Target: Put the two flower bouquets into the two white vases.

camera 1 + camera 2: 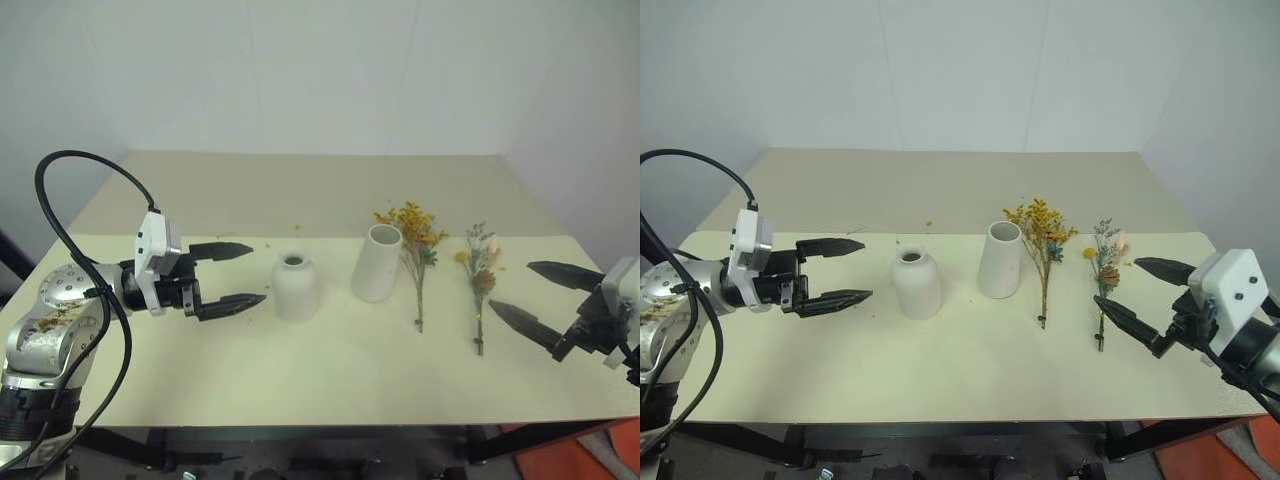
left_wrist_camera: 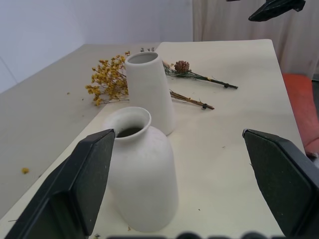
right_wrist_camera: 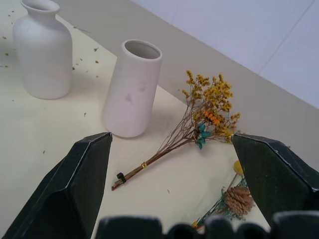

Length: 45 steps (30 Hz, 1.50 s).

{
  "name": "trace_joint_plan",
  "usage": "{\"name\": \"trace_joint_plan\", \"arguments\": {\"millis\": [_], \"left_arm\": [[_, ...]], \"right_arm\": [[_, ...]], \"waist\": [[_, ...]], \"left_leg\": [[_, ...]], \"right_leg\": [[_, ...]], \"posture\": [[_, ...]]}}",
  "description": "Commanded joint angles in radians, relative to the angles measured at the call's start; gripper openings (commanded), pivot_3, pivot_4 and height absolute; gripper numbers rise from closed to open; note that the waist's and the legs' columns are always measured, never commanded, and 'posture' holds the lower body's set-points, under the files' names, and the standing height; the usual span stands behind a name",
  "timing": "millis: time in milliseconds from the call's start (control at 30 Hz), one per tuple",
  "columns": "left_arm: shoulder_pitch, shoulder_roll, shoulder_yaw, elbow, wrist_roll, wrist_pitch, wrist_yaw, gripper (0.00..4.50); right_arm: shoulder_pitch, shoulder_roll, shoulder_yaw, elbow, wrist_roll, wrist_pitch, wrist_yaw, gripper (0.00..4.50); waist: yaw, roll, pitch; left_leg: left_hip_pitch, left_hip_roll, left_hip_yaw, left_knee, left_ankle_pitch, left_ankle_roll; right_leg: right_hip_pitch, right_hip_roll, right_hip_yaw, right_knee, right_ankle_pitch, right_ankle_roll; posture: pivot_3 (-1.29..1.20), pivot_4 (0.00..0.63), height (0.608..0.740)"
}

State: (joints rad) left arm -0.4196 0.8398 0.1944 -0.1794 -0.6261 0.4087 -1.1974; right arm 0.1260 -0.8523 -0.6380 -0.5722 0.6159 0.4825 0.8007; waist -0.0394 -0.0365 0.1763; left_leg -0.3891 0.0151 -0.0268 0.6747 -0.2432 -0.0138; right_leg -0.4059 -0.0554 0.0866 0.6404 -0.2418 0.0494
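Two white vases stand mid-table: a short bottle-shaped vase (image 1: 296, 286) and, to its right, a taller wide-mouthed cylinder vase (image 1: 377, 263). Both bouquets lie flat on the table right of the cylinder: the bushy yellow-orange bunch (image 1: 415, 240) closest to it, then the slimmer sprig with a pine cone (image 1: 481, 278). My left gripper (image 1: 236, 274) hovers open just left of the short vase, pointing at it, holding nothing. At the table's right side my right gripper (image 1: 540, 296) is open and empty, its fingers aimed toward the bouquets. The right wrist view shows the yellow bunch (image 3: 207, 109) between its fingers.
The cream table (image 1: 300, 370) has small flower crumbs scattered near the vases. A white wall stands behind it. A black cable (image 1: 80, 200) loops above my left arm. Something orange (image 1: 600, 455) sits below the table's right front corner.
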Motion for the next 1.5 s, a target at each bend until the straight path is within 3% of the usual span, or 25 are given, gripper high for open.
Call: {"name": "trace_joint_plan", "arguments": {"millis": [33, 300, 467, 567, 667, 833, 1133, 1500], "left_arm": [[-0.024, 0.018, 0.022, 0.005, 0.008, -0.033, -0.008, 4.49], [-0.067, 0.033, 0.002, 0.02, 0.021, -0.034, -0.024, 4.49], [-0.262, -0.011, -0.11, 0.113, 0.066, -0.036, -0.062, 4.49], [-0.349, -0.056, -0.173, 0.179, 0.097, -0.046, -0.094, 4.49], [-0.423, -0.101, -0.234, 0.232, 0.164, -0.046, -0.065, 4.49], [-0.532, -0.196, -0.322, 0.259, 0.206, -0.003, -0.054, 4.49], [-0.692, -0.347, -0.448, 0.268, 0.275, 0.146, 0.005, 4.49], [-0.801, -0.454, -0.546, 0.35, 0.341, 0.159, -0.04, 4.49]], "right_arm": [[-0.027, -0.016, 0.003, 0.0, 0.0, -0.014, -0.002, 4.5], [-0.061, -0.016, 0.02, 0.017, 0.002, -0.008, -0.002, 4.5], [-0.119, -0.007, 0.071, 0.057, -0.03, 0.022, -0.075, 4.5], [-0.205, -0.005, 0.129, 0.065, -0.048, 0.151, -0.221, 4.5], [-0.343, -0.007, 0.194, 0.098, -0.058, 0.396, -0.4, 4.5], [-0.526, 0.0, 0.25, 0.162, -0.032, 0.719, -0.523, 4.5], [-0.824, -0.008, 0.427, 0.442, -0.106, 1.113, -0.566, 4.5], [-1.032, -0.042, 0.717, 0.938, -0.187, 1.051, -0.409, 4.5]], "waist": [[0.0, 0.0, 0.0], [0.0, 0.0, 0.0], [0.008, 0.0, 0.0], [0.006, 0.0, 0.0], [-0.004, 0.0, 0.0], [-0.002, 0.0, 0.0], [-0.003, 0.0, 0.0], [-0.006, 0.001, 0.0]], "left_leg": [[0.0, 0.0, 0.0, 0.0, 0.0, 0.0], [0.0, 0.0, 0.0, 0.0, 0.0, 0.0], [0.0, 0.0, 0.0, 0.001, 0.0, 0.0], [0.0, -0.001, 0.0, 0.001, 0.0, 0.0], [-0.001, -0.001, 0.0, 0.001, 0.0, 0.0], [-0.004, -0.001, 0.0, 0.001, 0.0, 0.0], [-0.016, -0.002, 0.0, 0.003, 0.0, 0.001], [-0.016, -0.002, 0.001, 0.003, 0.0, 0.001]], "right_leg": [[0.0, 0.0, 0.0, 0.0, 0.0, 0.0], [0.0, 0.0, 0.0, 0.0, 0.0, 0.0], [0.001, 0.0, -0.001, 0.0, 0.0, 0.0], [0.001, 0.0, 0.0, 0.0, 0.0, 0.0], [-0.001, 0.0, 0.001, 0.001, 0.004, -0.006], [-0.003, 0.0, 0.0, 0.001, 0.005, -0.007], [-0.018, 0.0, 0.002, 0.005, 0.006, -0.007], [-0.018, 0.0, 0.002, 0.005, 0.006, -0.007]], "posture": [[0.0, 0.15, 0.74], [0.0, 0.15, 0.74], [0.0, 0.15, 0.74], [0.0, 0.15, 0.74], [0.0, 0.15, 0.74], [0.0, 0.15, 0.74], [0.0, 0.15, 0.74], [0.0, 0.15, 0.74]]}}
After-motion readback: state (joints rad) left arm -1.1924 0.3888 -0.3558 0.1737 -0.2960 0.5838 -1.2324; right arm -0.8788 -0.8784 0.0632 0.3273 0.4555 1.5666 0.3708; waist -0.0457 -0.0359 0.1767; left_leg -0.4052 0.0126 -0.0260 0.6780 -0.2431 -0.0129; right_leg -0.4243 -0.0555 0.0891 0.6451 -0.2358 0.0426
